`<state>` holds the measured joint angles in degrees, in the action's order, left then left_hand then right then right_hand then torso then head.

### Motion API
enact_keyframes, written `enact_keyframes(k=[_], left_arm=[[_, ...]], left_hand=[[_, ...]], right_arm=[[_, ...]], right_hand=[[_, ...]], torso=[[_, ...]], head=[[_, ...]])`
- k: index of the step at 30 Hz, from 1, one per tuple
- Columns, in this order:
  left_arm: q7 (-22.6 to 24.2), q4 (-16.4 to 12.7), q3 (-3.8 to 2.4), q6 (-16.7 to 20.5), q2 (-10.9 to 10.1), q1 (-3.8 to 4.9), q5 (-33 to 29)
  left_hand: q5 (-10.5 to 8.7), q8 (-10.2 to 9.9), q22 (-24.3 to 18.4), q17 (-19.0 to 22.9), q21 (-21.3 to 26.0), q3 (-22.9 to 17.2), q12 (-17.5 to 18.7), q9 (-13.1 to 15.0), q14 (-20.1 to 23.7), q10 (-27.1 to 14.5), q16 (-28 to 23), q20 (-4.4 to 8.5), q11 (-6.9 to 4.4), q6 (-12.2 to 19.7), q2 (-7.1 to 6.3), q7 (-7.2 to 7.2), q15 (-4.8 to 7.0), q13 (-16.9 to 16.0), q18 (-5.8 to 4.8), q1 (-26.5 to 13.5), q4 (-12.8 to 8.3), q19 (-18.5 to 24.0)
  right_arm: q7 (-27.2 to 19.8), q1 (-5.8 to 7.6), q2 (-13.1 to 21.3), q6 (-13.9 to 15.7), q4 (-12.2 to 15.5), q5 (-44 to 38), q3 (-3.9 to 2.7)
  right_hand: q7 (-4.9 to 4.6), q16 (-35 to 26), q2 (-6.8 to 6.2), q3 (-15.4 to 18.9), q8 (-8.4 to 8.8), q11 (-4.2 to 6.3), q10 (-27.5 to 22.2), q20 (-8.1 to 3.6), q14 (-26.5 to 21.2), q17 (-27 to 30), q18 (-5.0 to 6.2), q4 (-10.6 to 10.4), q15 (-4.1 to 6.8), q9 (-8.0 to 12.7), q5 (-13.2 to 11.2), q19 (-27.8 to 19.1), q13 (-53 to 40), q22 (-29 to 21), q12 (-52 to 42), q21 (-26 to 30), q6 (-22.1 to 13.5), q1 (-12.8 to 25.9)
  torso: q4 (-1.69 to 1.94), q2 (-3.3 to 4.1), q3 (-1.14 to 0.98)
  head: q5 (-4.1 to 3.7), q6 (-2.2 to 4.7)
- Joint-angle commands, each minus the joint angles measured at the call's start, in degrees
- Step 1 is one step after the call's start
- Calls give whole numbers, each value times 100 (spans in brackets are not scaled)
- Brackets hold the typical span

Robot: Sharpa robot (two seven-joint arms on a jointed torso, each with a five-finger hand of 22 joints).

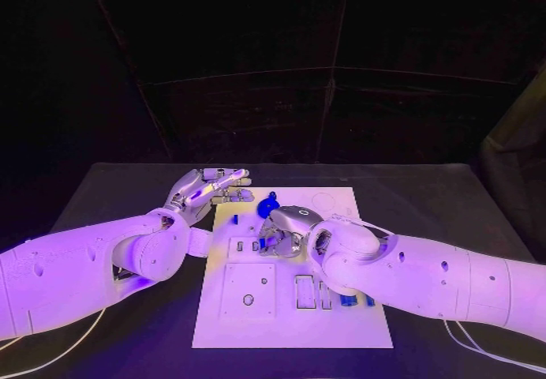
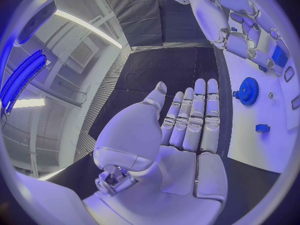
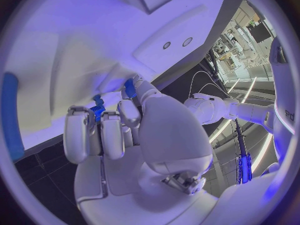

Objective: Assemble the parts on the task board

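Head view: right hand (image 1: 285, 230) low over task board (image 1: 342, 316), hiding its grasp. Left wrist view: left hand (image 2: 187, 130) flat, fingers apart, empty, beside board; blue gear (image 2: 249, 91) on it. Right wrist view: small blue part (image 3: 97, 111) pinched between curled fingers, mostly covered.

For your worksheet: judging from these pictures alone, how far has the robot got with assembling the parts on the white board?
Done: a blue gear sits at the far end of the task board, though whether it is seated cannot be told.
In hand: the right hand pinches a small blue part over the board's middle. The left hand is flat and holds nothing.
Left: a small blue piece lies loose, and more blue pieces wait at the near end.
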<state>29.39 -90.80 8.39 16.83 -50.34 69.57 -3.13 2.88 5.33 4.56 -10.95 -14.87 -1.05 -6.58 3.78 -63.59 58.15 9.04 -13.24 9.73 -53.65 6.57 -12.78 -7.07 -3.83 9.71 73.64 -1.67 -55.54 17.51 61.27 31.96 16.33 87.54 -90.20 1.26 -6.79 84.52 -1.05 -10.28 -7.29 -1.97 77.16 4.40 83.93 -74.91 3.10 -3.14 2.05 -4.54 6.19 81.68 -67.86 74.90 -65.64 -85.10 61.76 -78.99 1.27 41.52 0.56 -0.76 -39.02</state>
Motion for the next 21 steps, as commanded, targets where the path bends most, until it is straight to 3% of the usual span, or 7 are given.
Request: enact_keyframes(k=[1, 10, 16, 21], left_arm=[[29, -1, -5, -63, 10, 10, -11], [22, 9, -5, -70, 17, 9, -11], [12, 12, -5, -74, 16, 9, -11], [1, 14, -5, -75, 13, 9, -11]], left_hand=[[32, -37, -9, -10, 38, 3, 34, -3, -35, 50, -32, -2, 6, -41, -11, -2, 11, 2, 82, 23, -39, -41], [32, -37, -9, -10, 38, 3, 34, -3, -35, 50, -32, -2, 6, -41, -11, -2, 11, 2, 82, 23, -39, -41], [32, -37, -9, -10, 38, 3, 34, -3, -35, 50, -32, -2, 6, -41, -11, -2, 11, 2, 82, 23, -39, -41], [32, -38, -11, -11, 41, 1, 36, -3, -36, 52, -35, -1, 6, -43, -9, -1, 12, 3, 82, 19, -41, -42]], right_arm=[[164, -21, 13, -320, -4, -119, 26], [213, -22, 2, -283, 17, -199, 26], [257, -23, -10, -84, 20, -218, 27], [275, -26, -17, 92, 31, -222, 27]], right_hand=[[-28, -52, -77, -21, 67, -14, -61, 15, 367, -387, -28, 13, -18, 19, -41, -72, 61, 286, 75, 53, -93, 48], [-82, -90, -207, -3, 152, -60, -210, 50, 352, -338, -9, -6, -58, 53, 14, -136, 274, 202, 326, 100, -245, 155], [-118, -120, -315, 61, 213, -97, -429, 86, 343, -303, 4, -70, -91, 70, 111, -176, 616, 146, 700, 134, -386, 293], [-141, -167, -398, 177, 263, -125, -560, 108, 326, -238, 20, -166, -114, 81, 57, -225, 818, 77, 900, 173, -531, 432]], torso=[[5, 2, 1], [10, -1, 4], [9, -1, 6], [9, 0, 5]], head=[[-16, -5], [-27, -4], [-30, 2], [-32, 2]])
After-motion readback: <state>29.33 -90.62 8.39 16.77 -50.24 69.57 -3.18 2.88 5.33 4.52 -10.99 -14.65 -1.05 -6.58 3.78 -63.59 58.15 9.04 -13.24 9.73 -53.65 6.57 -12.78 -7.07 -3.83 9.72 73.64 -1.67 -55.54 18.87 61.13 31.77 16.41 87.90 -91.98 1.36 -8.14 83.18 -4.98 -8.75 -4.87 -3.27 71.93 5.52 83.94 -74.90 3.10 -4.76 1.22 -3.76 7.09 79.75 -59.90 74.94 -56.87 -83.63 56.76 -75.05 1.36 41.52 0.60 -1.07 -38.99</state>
